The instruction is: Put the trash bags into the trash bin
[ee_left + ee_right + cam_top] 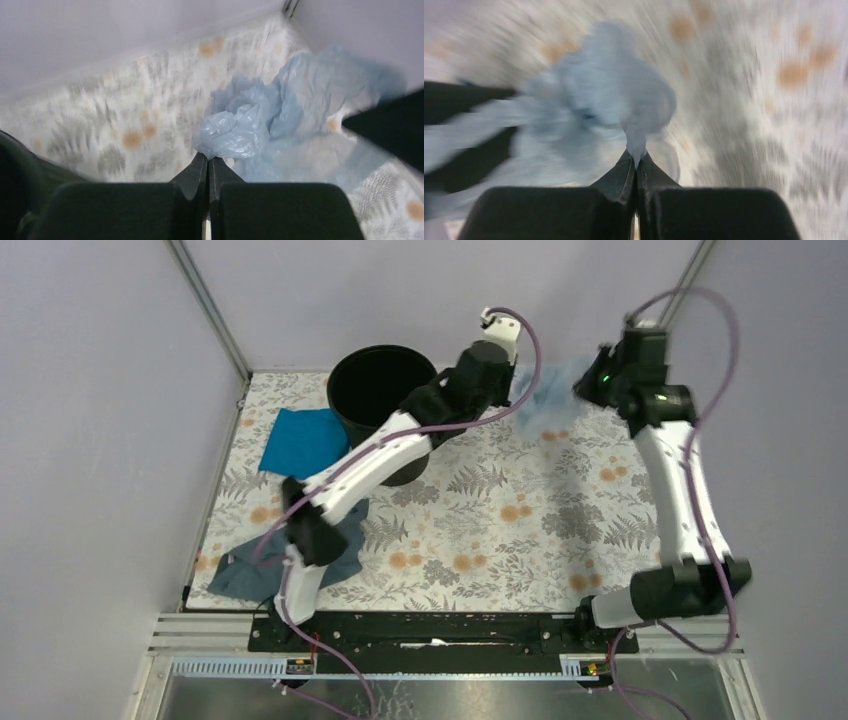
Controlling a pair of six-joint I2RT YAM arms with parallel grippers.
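Outstretched left claw (207,159) and right claw (636,159) pinch the trash bag (548,400).

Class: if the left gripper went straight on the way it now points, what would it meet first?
The thin, crinkly pale blue plastic bag, bunched right at the left gripper, jaws shut; beyond it, probably the floral table.

Right of the trash bin (340,405), the trash bag (548,400) (near the table's (500,540) back edge); cloth (300,443) left.

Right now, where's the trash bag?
Top view, far side: the trash bag is pinched by the left gripper and right gripper, right of the trash bin.
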